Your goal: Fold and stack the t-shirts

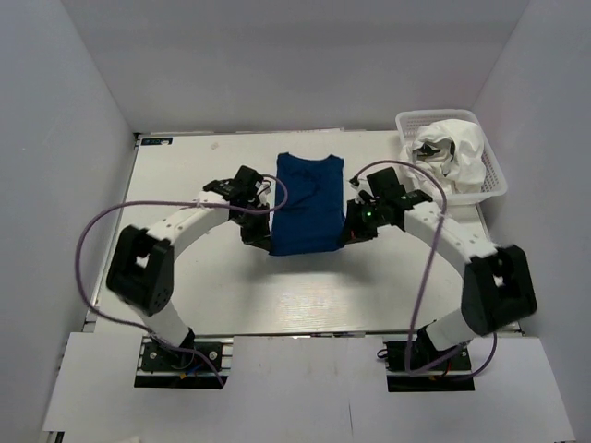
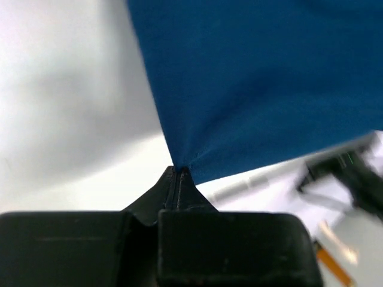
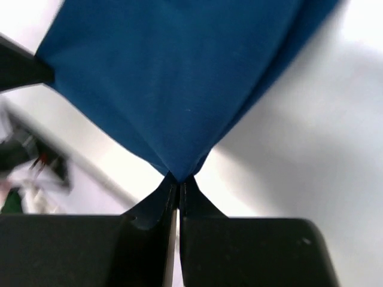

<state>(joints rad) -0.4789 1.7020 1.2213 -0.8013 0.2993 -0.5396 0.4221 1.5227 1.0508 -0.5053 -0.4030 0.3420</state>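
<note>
No lettering, number or brand can be read in any of the three views. On the table (image 1: pixel 185 175), a small dark strip (image 1: pixel 157 140) lies at the far-left corner, well to the left of the navy t-shirt (image 1: pixel 309 208). It may be a label, but it is too small to read. To the right of the navy t-shirt, the white t-shirt (image 1: pixel 459 146) lies crumpled in the basket (image 1: pixel 496 175) and shows a few dark marks, none clear enough to tell as letters. The navy t-shirt's visible cloth is plain blue in the top view and both wrist views.
</note>
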